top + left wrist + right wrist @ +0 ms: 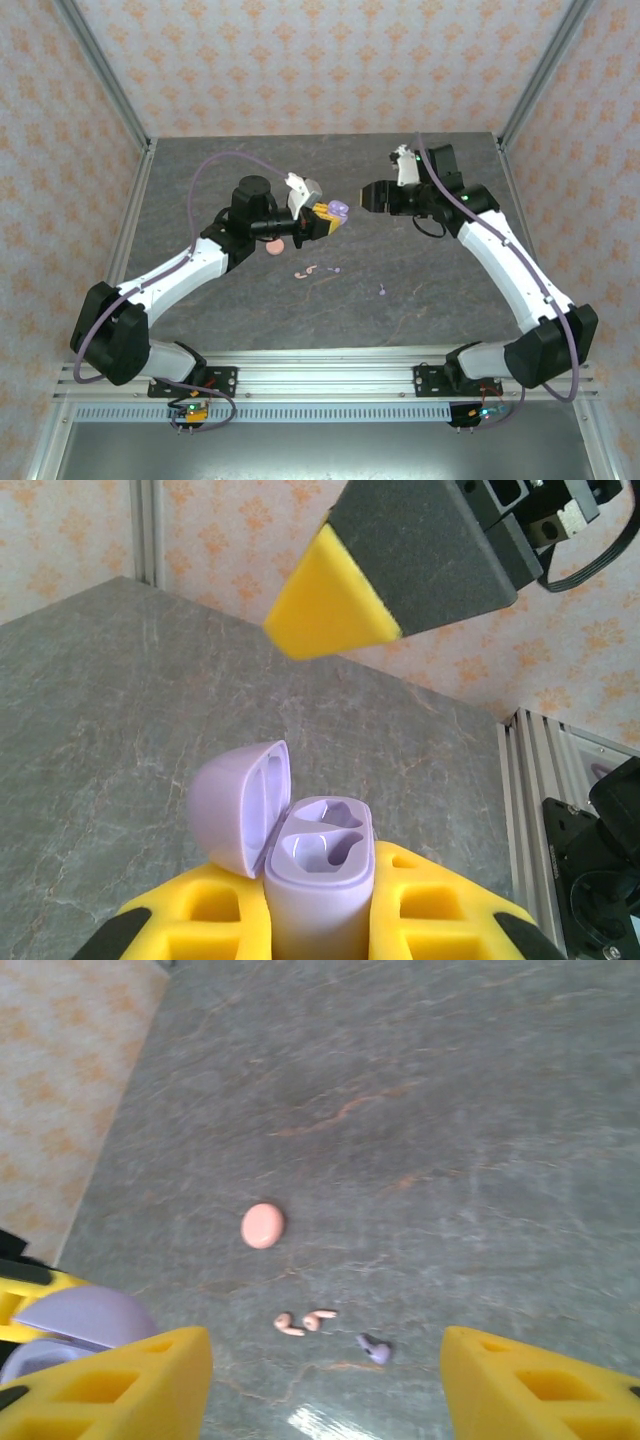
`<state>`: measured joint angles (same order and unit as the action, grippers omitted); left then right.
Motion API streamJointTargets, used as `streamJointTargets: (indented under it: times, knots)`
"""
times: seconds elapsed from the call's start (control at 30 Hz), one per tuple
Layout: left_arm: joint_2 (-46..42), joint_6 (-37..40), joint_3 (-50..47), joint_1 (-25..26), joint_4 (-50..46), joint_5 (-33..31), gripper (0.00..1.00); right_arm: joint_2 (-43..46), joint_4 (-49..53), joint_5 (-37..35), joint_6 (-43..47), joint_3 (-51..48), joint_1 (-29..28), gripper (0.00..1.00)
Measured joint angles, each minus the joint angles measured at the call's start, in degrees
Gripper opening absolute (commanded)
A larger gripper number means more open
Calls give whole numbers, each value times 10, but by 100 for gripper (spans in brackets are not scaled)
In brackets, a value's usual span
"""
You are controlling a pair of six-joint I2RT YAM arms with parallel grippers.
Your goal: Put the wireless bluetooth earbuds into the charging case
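Four earbuds lie loose on the desk (pixel 200 180): two pale pink earbuds (pixel 311 268) close together, a lilac earbud (pixel 336 269) just beside that pair, and a second lilac earbud (pixel 382 291) set apart toward the right arm's side. There are two charging cases. The pink charging case (pixel 277 247) lies shut on the desk, near the pink pair and on the left arm's side of it, so its inside cannot be seen. The lilac charging case (pixel 320 870) is held up off the desk, clamped between the yellow pads of the left claw (pixel 330 215), with its lid (pixel 240 805) swung open to one side; both of its wells are empty. The right claw (pixel 372 197) faces the held case just apart from it, its jaws spread wide with nothing between them
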<state>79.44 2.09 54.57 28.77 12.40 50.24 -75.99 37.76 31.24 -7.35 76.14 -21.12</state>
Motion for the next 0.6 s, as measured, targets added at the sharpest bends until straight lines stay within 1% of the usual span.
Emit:
streamJointTargets:
  times: [0.13,0.27,0.43,0.5,0.6]
  knots:
    - [-12,0,-15,1,-6,-9,12,21,25,-25,-5,-48,2,58]
    - [-31,0,-27,3,-17,-20,12,23,46,-25,-9,-114,2,53]
    - [-61,0,-44,14,-23,-39,12,23,54,-5,-23,-193,1,38]
    - [-70,-1,-48,17,-26,-44,12,21,55,4,-29,-218,-3,35]
    - [-81,-1,-58,20,-28,-54,12,10,53,23,-34,-243,-14,33]
